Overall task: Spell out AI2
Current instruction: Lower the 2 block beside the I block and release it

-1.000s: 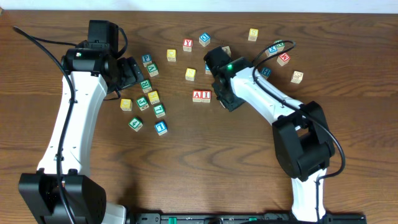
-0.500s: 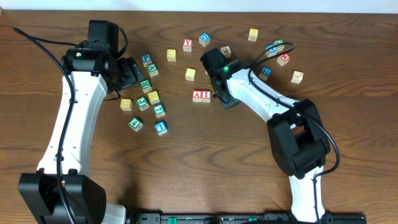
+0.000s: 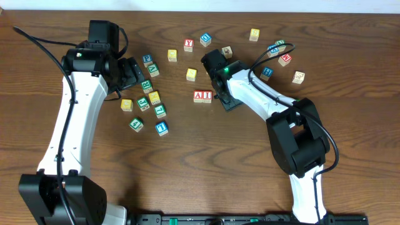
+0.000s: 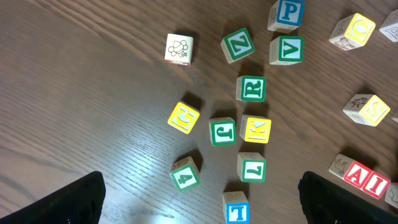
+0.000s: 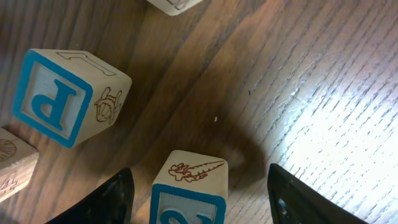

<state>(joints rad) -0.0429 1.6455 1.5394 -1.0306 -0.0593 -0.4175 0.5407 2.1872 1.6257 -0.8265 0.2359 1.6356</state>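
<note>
Dark wooden tabletop (image 5: 323, 93) lies under me. My right pincer (image 5: 198, 196) stands open, fingers (image 5: 112, 199) clear of both sides of the blue 2 cube (image 5: 189, 186) resting between them. Beyond it sits a blue P cube (image 5: 62, 93). Farther off, the red A cube (image 3: 199, 95) and I cube (image 3: 207, 95) touch, just beside that pincer. My left pincer (image 4: 202, 199) gapes empty above scattered blocks (image 4: 222, 131).
</note>
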